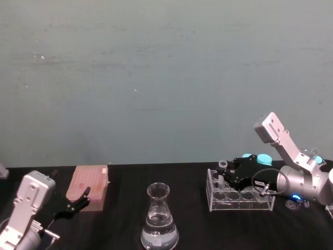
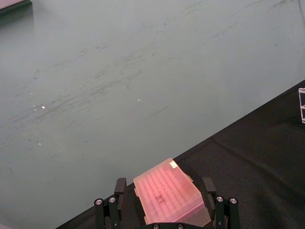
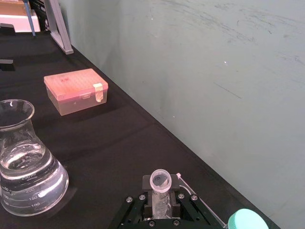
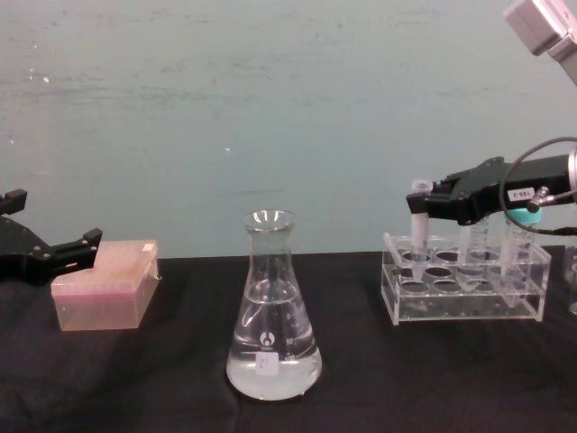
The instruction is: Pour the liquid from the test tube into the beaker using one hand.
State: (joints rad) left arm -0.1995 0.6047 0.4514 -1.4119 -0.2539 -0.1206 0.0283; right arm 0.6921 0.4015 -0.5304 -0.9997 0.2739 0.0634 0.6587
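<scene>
The test tube [image 4: 419,227] stands upright at the left end of a clear rack [image 4: 464,307], its open whitish rim [image 3: 160,180] showing above the fingers. My right gripper [image 4: 420,206] is shut on it just below the rim, also seen in the head view [image 1: 222,174]. I cannot make out the liquid inside the tube. The beaker [image 1: 158,219], a conical glass flask holding clear liquid, stands at the table's middle front [image 4: 273,338], well left of the rack. My left gripper [image 1: 78,200] hovers open beside the pink box at the left.
A pink translucent box [image 4: 104,284] sits at the left, between the left gripper's fingers [image 2: 119,191] in the left wrist view. Teal-capped tubes [image 1: 257,157] stand at the rack's back right. Black table surface [image 4: 361,397] lies bare between flask and rack. A wall rises close behind.
</scene>
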